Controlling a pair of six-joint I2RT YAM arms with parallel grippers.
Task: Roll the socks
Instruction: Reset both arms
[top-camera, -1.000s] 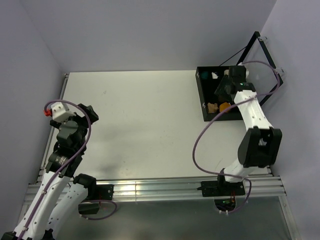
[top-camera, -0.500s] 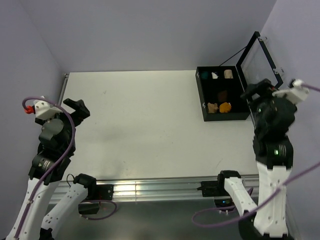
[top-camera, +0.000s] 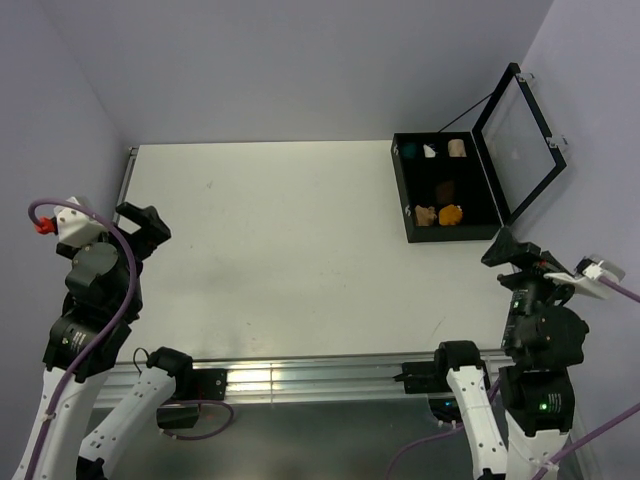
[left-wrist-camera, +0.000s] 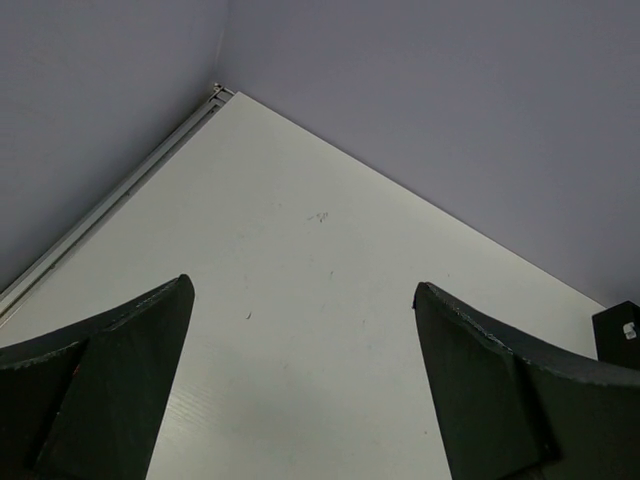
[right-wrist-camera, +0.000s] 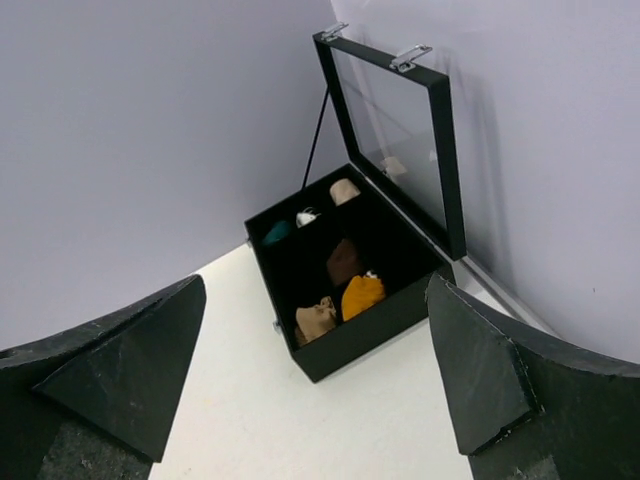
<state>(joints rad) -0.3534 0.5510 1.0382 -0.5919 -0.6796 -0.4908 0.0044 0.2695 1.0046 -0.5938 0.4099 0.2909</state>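
**Three socks sit in the open box, both claws wide and clear**

The tan sock (right-wrist-camera: 316, 319) and the mustard-orange sock (right-wrist-camera: 362, 296) lie side by side in the nearest row of the black box (right-wrist-camera: 360, 346). The dark brown sock (right-wrist-camera: 343, 262) sits one row further back. Each is bunched into a small lump in its own compartment. From my feeds they are too small for me to make out any cuff stripes.

Along the far row are a teal bundle (right-wrist-camera: 277, 232), a white bundle (right-wrist-camera: 306, 216) and a cream bundle (right-wrist-camera: 345, 191). The box stands at the far right corner of the table (top-camera: 300, 230). Its clear lid (right-wrist-camera: 400, 130) is swung up and back toward the wall, with a thin cord (right-wrist-camera: 318, 130) running from it down to the box. Two metal latches (right-wrist-camera: 410, 57) show on the lid's top edge.

My right gripper (right-wrist-camera: 315, 390) hangs off the table's near right side, well apart from the box and facing it. Its fingers are spread wide around nothing. My left gripper (left-wrist-camera: 300, 380) is over the left edge of the table, pointing across bare tabletop toward the far left corner. Its fingers are equally far apart and touch nothing. Between the right claw and the box I see only open tabletop.
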